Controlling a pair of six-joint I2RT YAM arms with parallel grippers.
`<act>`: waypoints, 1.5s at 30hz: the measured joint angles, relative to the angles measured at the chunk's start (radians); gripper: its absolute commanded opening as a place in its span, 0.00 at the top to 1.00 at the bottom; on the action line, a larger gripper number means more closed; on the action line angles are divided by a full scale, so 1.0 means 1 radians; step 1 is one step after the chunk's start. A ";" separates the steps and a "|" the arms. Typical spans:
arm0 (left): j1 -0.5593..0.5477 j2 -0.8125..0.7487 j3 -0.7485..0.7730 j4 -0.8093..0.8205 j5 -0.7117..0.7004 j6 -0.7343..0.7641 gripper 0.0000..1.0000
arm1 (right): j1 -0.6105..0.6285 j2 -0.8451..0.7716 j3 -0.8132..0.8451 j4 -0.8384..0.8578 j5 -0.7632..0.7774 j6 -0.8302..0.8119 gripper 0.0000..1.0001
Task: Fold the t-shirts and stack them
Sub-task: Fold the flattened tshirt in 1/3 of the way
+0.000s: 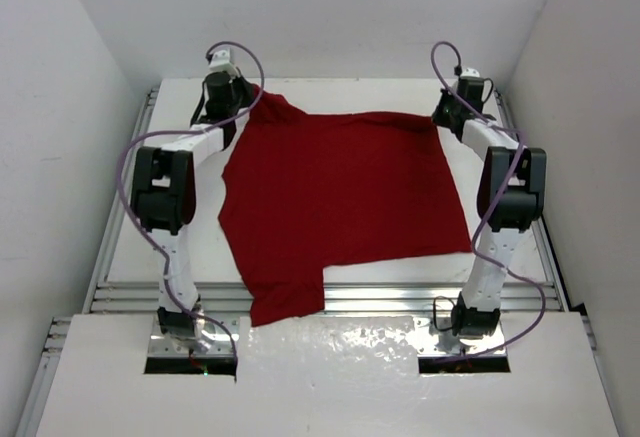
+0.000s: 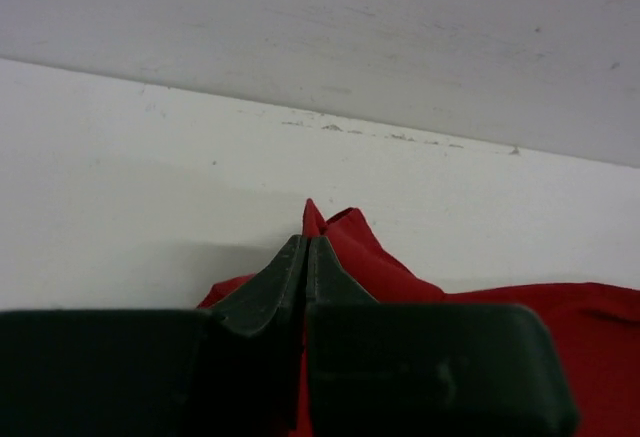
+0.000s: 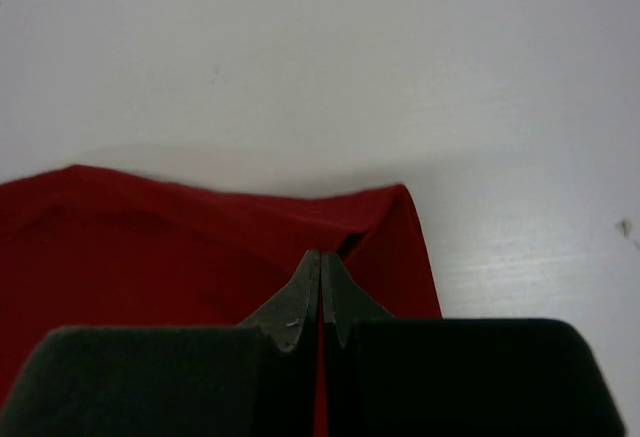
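Since both jaws are shut on a thin pinch of the shirt [image 1: 340, 207] at its far corners, an uneven pull could slip one free (the left bite looks smaller) or skew the fold. Its soft, matte red cotton lies spread, lightly rumpled, on the smooth white bench [image 1: 400, 272].
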 measured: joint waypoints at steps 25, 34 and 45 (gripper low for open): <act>-0.086 -0.575 -0.740 0.066 -0.340 -0.207 1.00 | -0.015 -0.258 -0.420 0.043 0.157 0.067 1.00; -0.195 -0.646 -0.813 -0.043 -0.558 -0.268 0.73 | -0.023 -0.257 -0.446 0.043 0.161 0.069 1.00; -0.241 -0.787 -0.889 -0.169 -0.673 -0.320 0.10 | -0.023 -0.259 -0.446 0.027 0.149 0.095 0.21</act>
